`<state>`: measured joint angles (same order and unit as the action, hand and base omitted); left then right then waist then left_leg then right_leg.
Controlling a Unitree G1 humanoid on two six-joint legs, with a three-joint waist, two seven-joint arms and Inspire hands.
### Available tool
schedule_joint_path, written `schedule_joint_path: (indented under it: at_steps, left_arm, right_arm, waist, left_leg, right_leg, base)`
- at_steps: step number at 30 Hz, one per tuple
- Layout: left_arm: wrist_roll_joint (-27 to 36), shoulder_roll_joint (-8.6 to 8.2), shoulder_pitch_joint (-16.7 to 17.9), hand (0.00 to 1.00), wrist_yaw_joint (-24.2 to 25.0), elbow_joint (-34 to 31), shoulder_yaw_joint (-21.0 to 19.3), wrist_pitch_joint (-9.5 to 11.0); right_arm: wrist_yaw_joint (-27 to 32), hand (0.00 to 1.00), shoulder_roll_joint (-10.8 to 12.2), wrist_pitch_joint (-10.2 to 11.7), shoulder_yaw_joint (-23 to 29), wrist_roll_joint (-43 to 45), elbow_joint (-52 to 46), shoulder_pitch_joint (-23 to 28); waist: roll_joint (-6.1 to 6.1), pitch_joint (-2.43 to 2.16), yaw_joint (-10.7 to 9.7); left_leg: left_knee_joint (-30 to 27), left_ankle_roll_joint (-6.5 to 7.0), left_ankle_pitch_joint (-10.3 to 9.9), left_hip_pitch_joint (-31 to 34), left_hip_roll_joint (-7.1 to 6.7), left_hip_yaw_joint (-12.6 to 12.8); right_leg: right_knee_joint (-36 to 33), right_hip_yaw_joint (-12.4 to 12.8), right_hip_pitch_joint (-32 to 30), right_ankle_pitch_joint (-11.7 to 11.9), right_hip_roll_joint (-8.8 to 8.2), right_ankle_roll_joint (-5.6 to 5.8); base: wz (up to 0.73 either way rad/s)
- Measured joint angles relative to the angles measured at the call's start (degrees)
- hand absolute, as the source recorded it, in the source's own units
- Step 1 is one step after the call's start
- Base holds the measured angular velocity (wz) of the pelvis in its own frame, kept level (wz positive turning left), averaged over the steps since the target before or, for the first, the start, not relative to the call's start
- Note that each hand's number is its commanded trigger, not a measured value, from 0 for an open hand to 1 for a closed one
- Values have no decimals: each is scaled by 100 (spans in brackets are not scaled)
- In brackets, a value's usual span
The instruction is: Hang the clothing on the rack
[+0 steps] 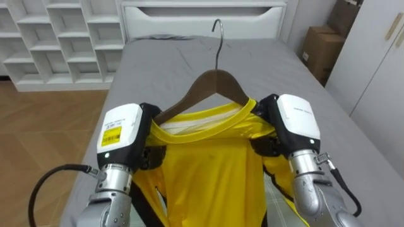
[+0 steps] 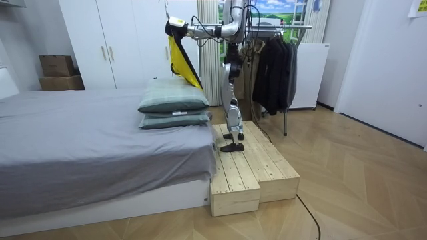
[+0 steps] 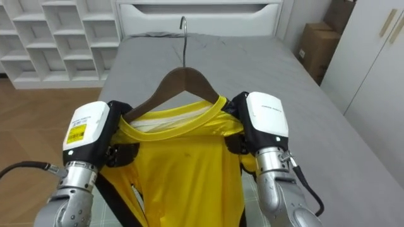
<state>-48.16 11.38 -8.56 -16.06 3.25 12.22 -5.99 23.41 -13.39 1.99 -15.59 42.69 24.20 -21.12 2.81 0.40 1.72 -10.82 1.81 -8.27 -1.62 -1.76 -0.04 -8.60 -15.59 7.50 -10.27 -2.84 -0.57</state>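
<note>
One grey bed (image 1: pixel 252 69) stretches toward 12 o'clock below the raised arms, with white cubby shelving (image 1: pixel 57 38) at 10 o'clock and a cardboard box (image 1: pixel 319 50) at 2 o'clock. In the room view the robot stands on a stepped wooden platform (image 2: pixel 247 170) at the bed's edge. A clothes rack (image 2: pixel 277 27) of dark garments (image 2: pixel 273 73) is close at its 5 o'clock, and two stacked pillows (image 2: pixel 175 100) lie at its 12 o'clock. A yellow T-shirt (image 1: pixel 211 170) hangs in the air over the bed on a wooden hanger (image 1: pixel 214 85) whose metal hook points to 12 o'clock. The left hand (image 1: pixel 123 135) is at the collar's 9 o'clock and the right hand (image 1: pixel 293 120) at its 3 o'clock. Each has dark fingers curled into a shoulder of the shirt, apparently clamping cloth and hanger arm together.
</note>
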Motion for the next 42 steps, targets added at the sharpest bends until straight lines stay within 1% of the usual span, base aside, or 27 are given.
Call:
schedule_joint_path:
  at_steps: [8,9,10,11,16,18,19,20,22,26,29,33,36,37,38,42]
  left_arm:
    - [-9,41,0,100,0,0,27,0]
    - [-9,44,0,85,0,0,31,0]
    - [-6,47,0,62,0,0,33,0]
    - [-4,57,2,0,0,0,38,0]
    - [129,56,12,0,1,-1,94,1]
    - [314,7,12,0,10,-1,172,3]
    - [381,-65,15,0,46,0,245,2]
    - [382,-83,18,0,95,0,337,2]
    - [381,-90,23,0,187,0,427,2]
    - [525,-62,62,0,342,-1,464,0]
    - [622,-76,97,0,438,-1,475,0]
    - [744,-112,103,0,455,-81,483,5]
    - [754,-131,109,0,455,-284,494,40]
    - [755,-132,109,0,455,-307,495,81]
    - [755,-131,112,0,455,-307,502,112]
    - [755,-117,164,0,455,-307,618,119]
  right_arm:
    - [-34,100,0,-4,-2,0,0,4]
    - [-34,100,0,-4,-2,0,0,6]
    - [-35,100,0,-5,-2,0,0,5]
    - [-41,100,-1,-7,-4,0,0,5]
    - [-83,100,-3,-46,-7,0,34,37]
    - [-115,100,3,-96,-63,-1,38,110]
    - [-162,100,8,-153,-112,-1,61,136]
    - [-206,100,13,-164,-124,-1,138,139]
    - [-250,100,12,-211,-120,9,228,148]
    - [-286,100,10,-213,-122,8,229,248]
    - [-306,100,9,-254,-123,27,229,269]
    - [-359,100,10,-332,-129,120,229,269]
    - [-478,100,9,-436,-195,282,231,269]
    - [-510,100,10,-461,-251,295,232,271]
    - [-541,100,7,-461,-300,309,231,271]
    - [-595,100,3,-460,-356,309,240,273]
  waist:
    - [2,-1,-11]
    - [2,-1,-13]
    - [2,-1,-11]
    - [2,-1,-7]
    - [5,-4,-3]
    - [6,-4,21]
    - [7,-4,30]
    - [7,-4,27]
    - [9,-6,28]
    - [9,-6,-6]
    - [12,-8,2]
    - [27,-19,16]
    - [32,-28,18]
    - [31,-32,15]
    - [28,-34,12]
    - [28,-35,19]
  left_leg:
    - [-9,2,1,-46,0,4]
    - [-5,2,1,-65,1,5]
    - [0,1,1,-73,1,10]
    - [7,2,1,-84,3,19]
    - [6,2,1,-102,4,67]
    - [7,2,0,-109,6,97]
    - [12,2,0,-108,5,102]
    - [15,3,0,-108,5,105]
    - [14,3,0,-106,6,120]
    - [17,2,0,-91,17,136]
    - [24,2,0,-85,19,143]
    - [23,2,0,-85,13,142]
    - [22,2,0,-87,11,153]
    - [20,2,0,-89,13,157]
    - [20,2,0,-91,15,158]
    - [12,2,0,-94,19,159]
  right_leg:
    - [-2,9,43,0,1,0]
    - [-3,13,60,0,1,0]
    - [-6,20,62,0,1,0]
    - [-9,31,67,0,4,0]
    - [-14,73,70,0,4,0]
    - [-15,112,65,0,3,0]
    - [-17,114,59,0,0,0]
    - [-16,117,56,0,0,0]
    - [-16,124,54,0,1,0]
    - [-15,128,38,0,3,0]
    - [-17,137,23,0,-1,0]
    - [-18,138,23,0,-2,0]
    - [-20,144,24,0,-3,0]
    - [-21,147,25,0,-3,0]
    - [-22,147,26,0,-5,0]
    - [-23,137,35,0,-7,0]
  base:
    - [0]
    - [0]
    - [-3]
    - [-5]
    - [-5]
    - [-7]
    - [0]
    - [0]
    - [0]
    - [0]
    - [0]
    - [0]
    - [0]
    - [0]
    - [0]
    - [0]
